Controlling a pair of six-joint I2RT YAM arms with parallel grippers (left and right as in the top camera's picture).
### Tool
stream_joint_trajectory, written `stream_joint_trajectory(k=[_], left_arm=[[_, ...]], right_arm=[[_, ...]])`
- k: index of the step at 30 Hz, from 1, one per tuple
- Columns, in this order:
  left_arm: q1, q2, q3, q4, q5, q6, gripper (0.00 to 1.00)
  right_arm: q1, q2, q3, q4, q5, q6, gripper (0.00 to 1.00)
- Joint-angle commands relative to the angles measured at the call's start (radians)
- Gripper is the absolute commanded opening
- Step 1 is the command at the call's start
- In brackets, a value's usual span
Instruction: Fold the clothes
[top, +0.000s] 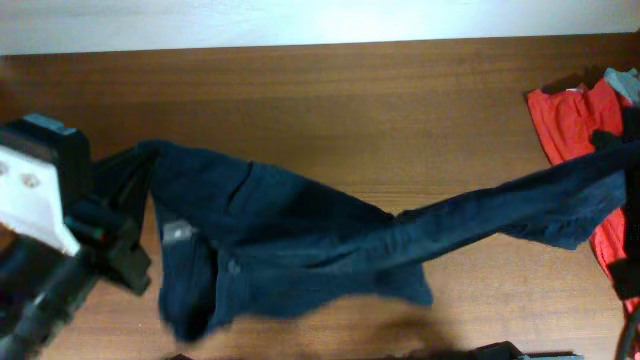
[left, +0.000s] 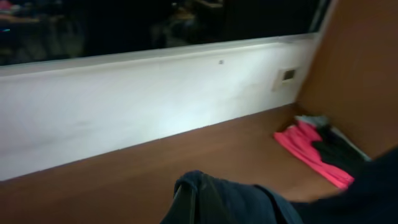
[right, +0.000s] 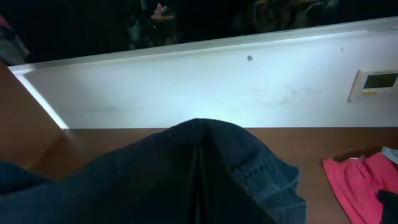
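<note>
The clothes (top: 290, 235), a large dark navy garment, hang stretched across the table between my two arms and sag in the middle. At the left, my left gripper (top: 118, 182) is shut on one end of it. My right gripper (top: 622, 148) holds the other end at the table's right edge. In the left wrist view a bunched fold of the clothes (left: 249, 202) is held at the fingertips. In the right wrist view the clothes (right: 186, 174), with a stitched hem, hang from the tips of the jaws.
A bright red garment (top: 570, 120) with a dark patch lies at the far right, with a small grey-teal cloth (top: 622, 82) beside it. A white wall (right: 186, 93) runs along the back edge of the brown table (top: 400, 100).
</note>
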Motion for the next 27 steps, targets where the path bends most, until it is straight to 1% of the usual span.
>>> stream_joint_trajectory(k=[1,4,7,9,12,14,18,21,22,23,24,25,26,27], left_arm=[[-0.003,0.080,-0.014,0.003,-0.177,-0.020,0.00],[0.013,0.173,-0.016,0.008,-0.238,-0.019,0.00],[0.078,0.293,-0.016,0.015,-0.233,-0.015,0.00],[0.130,0.387,-0.016,0.024,-0.191,0.003,0.00],[0.207,0.541,-0.016,0.056,-0.061,0.026,0.00],[0.245,0.643,-0.016,0.091,-0.003,0.026,0.00],[0.291,0.832,-0.016,0.186,0.033,0.025,0.00],[0.308,0.952,-0.016,0.260,0.033,0.025,0.00],[0.314,0.989,-0.016,0.284,0.029,0.025,0.01],[0.319,1.017,-0.016,0.306,0.029,0.026,0.06],[0.326,1.042,-0.016,0.321,0.029,0.026,0.15],[0.333,1.062,-0.016,0.333,0.025,0.029,0.20],[0.343,1.075,-0.016,0.341,0.011,0.032,0.36],[0.356,1.083,-0.016,0.346,-0.011,0.033,0.53]], right_arm=[[-0.006,0.066,0.000,0.007,0.019,0.008,0.04],[-0.006,0.148,0.000,0.003,0.019,0.008,0.05],[-0.006,0.248,0.000,0.002,0.018,0.008,0.05],[-0.006,0.334,0.000,0.000,0.017,0.009,0.05],[-0.006,0.472,0.000,-0.001,0.006,0.015,0.05],[-0.006,0.563,0.000,0.001,-0.013,0.016,0.05],[-0.006,0.771,0.000,0.035,-0.022,0.016,0.05],[-0.008,0.924,0.000,0.109,-0.022,0.016,0.05],[-0.008,0.962,0.000,0.132,-0.021,0.016,0.09],[-0.010,1.006,0.000,0.163,-0.016,0.016,0.19],[-0.014,1.038,0.000,0.187,-0.007,0.015,0.35],[-0.019,1.064,0.000,0.208,0.011,0.016,0.55],[-0.024,1.082,0.000,0.222,0.022,0.015,0.68],[-0.036,1.094,0.000,0.232,0.027,0.011,0.73]])
